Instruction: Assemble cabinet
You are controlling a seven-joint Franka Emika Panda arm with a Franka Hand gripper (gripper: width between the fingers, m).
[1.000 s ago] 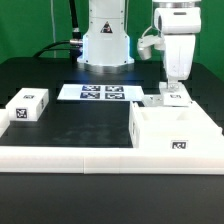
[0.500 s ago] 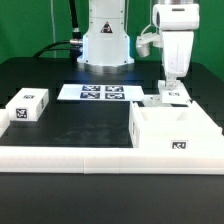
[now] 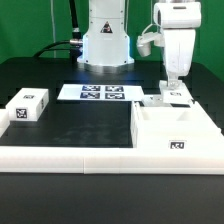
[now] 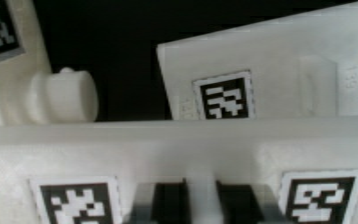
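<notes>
The cabinet, a large open white box with a tag on its front, stands at the exterior view's right. Just behind it lies a small white tagged panel. My gripper reaches straight down onto that panel. In the wrist view my dark fingers are shut, with a thin white strip of the panel pinched between them and a tag on each side. A second tagged white piece lies beyond, with a small rounded white knob beside it.
A small white tagged block sits at the exterior view's left. The marker board lies in front of the robot base. A long low white rail runs along the front edge.
The gripper seems to have crept up very slightly over the panel; the jaws stay shut and the cabinet has shifted slightly to the left.
</notes>
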